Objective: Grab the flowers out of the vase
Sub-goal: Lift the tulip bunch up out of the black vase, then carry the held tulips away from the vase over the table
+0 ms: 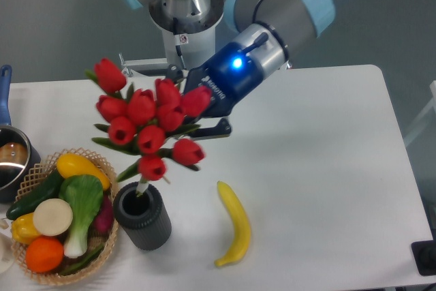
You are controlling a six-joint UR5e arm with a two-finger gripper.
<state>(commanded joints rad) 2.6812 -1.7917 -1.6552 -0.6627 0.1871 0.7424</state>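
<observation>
White table (327,168) gives you room rightward; gripper (197,117) angled down-left, fingers clamped on flowers (146,127) above vase (143,219).

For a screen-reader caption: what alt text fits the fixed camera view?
A robot hand lifts red tulips above a dark vase, one pale stem end still at its mouth. A banana lies right of the vase, a basket of produce left.

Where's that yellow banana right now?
The curved yellow banana lies on the white table, front centre of the camera view, just right of the dark ribbed vase.
</observation>
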